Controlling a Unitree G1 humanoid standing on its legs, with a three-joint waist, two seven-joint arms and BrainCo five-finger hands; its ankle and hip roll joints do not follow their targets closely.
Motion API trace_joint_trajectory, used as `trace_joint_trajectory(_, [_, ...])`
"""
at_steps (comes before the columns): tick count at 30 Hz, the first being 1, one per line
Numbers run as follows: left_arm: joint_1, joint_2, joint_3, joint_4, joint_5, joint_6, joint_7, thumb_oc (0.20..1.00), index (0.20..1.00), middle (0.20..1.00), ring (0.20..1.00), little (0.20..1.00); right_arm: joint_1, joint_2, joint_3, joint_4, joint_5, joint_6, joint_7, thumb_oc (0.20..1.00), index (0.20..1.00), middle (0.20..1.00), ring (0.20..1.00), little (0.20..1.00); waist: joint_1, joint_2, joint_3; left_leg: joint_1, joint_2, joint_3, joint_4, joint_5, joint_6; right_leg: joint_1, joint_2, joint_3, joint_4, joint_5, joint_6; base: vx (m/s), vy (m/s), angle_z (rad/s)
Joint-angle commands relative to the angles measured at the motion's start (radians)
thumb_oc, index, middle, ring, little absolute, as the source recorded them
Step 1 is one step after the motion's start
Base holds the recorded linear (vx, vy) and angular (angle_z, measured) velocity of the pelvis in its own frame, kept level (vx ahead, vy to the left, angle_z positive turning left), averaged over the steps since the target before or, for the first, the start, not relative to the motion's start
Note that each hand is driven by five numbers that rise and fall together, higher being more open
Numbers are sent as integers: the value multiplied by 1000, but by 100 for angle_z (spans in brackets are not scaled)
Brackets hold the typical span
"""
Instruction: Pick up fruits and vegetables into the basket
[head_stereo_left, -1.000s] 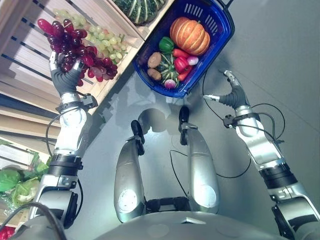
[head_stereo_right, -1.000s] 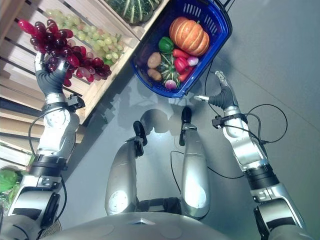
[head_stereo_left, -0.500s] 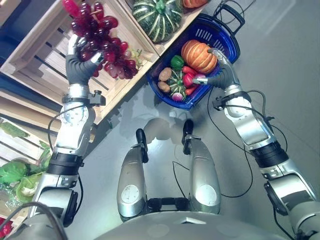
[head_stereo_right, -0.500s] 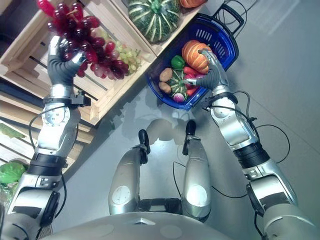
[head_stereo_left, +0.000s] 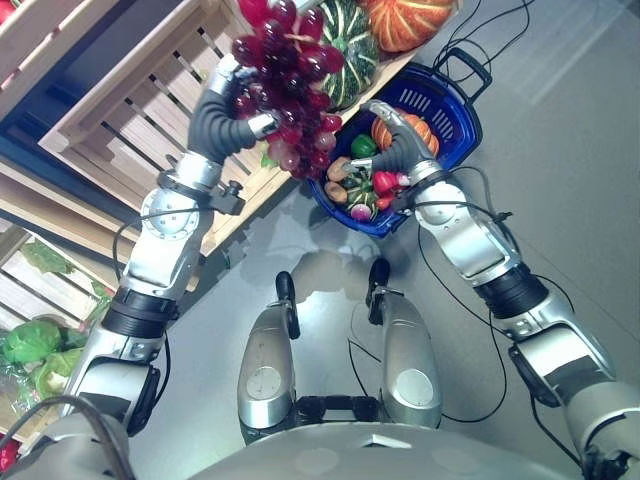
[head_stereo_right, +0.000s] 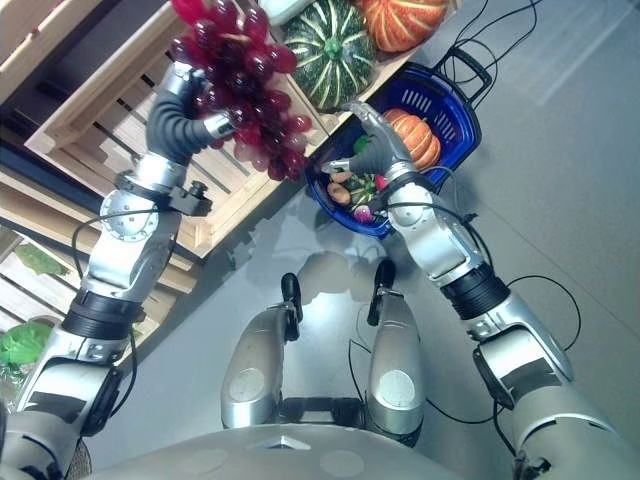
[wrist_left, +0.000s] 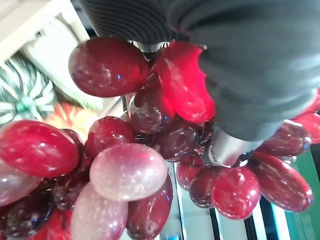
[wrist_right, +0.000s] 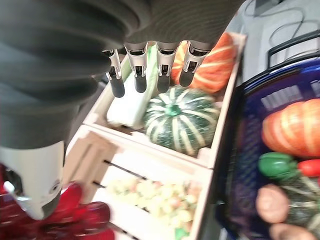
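Red grapes held up beside the basket

At the left, wooden crates (head_stereo_left: 120, 130) stand in tiers, with green leafy vegetables (head_stereo_left: 25, 350) in the lowest one. The left hand (head_stereo_left: 232, 110) has its fingers curled round a bunch of red grapes (head_stereo_left: 290, 70), raised in front of the crate's near edge and just left of the blue basket (head_stereo_left: 455, 140). In the upper crate lie a striped green squash (head_stereo_right: 335, 60) and an orange pumpkin (head_stereo_right: 400, 20); pale green grapes (wrist_right: 155, 200) sit in the crate next to it. The right hand (head_stereo_left: 395, 135) hangs over the basket's near left corner, fingers relaxed and holding nothing. The basket rests on the grey floor (head_stereo_left: 560, 200) and holds a small pumpkin (head_stereo_right: 420, 135), a green pepper (wrist_right: 275, 165) and other vegetables.
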Motion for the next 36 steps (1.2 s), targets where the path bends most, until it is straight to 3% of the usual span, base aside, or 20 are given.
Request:
trace_joint_trajectory(1, [-14, -52, -70, -101, -66, -49, -16, 200, 200, 200, 200, 200, -9, 69, 37, -20, 29, -53, -21, 1000, 1000, 1000, 1000, 1000, 5, -7, -171, -11, -4, 46, 20, -67, 31, 96, -82, -12, -65, -52, 111, 6, -18, 4])
trace_joint_trajectory(14, [-23, -139, -155, -151, -70, -69, 9, 200, 200, 200, 200, 200, -21, 137, 79, -22, 206, -115, -24, 1000, 1000, 1000, 1000, 1000, 17, -22, -178, 11, 4, 43, 24, -83, 31, 126, -87, -26, -81, -49, 116, 4, -14, 1])
trace_joint_trajectory(20, [-28, -151, -172, -162, -60, -78, 16, 200, 200, 200, 200, 200, -16, 153, 95, -43, 281, -95, 29, 1000, 1000, 1000, 1000, 1000, 23, -34, -180, 17, 11, 45, 24, -81, 31, 134, -84, -31, -82, -48, 117, 7, -40, 2])
trace_joint_trajectory(25, [-31, -137, -173, -158, -23, -97, 49, 200, 200, 200, 200, 200, 0, 139, 89, -29, 219, -51, -29, 1000, 1000, 1000, 1000, 1000, 20, -41, -185, 28, 17, 51, 15, -77, 29, 143, -82, -32, -90, -44, 120, 2, -19, 5])
trace_joint_trajectory(29, [-11, -117, -133, -158, -11, -126, 90, 200, 200, 200, 200, 200, 40, 107, 44, -29, 198, -17, -113, 1000, 1000, 1000, 1000, 1000, 11, -42, -192, 41, 21, 55, 1, -73, 28, 153, -78, -29, -101, -42, 121, 2, 0, 1])
trace_joint_trajectory(33, [39, -99, -63, -172, -6, -160, 145, 200, 200, 200, 200, 200, 127, 67, -68, -99, 251, -65, -181, 1000, 1000, 1000, 1000, 1000, -6, -40, -197, 50, 25, 58, -6, -74, 26, 155, -77, -22, -105, -40, 123, 6, 16, -2])
trace_joint_trajectory(36, [79, -104, -10, -193, 4, -167, 175, 200, 200, 200, 200, 200, 199, 63, -148, -184, 307, -107, -172, 1000, 1000, 1000, 1000, 1000, -16, -38, -203, 53, 26, 60, -6, -76, 27, 155, -77, -15, -104, -40, 124, 14, 33, -9])
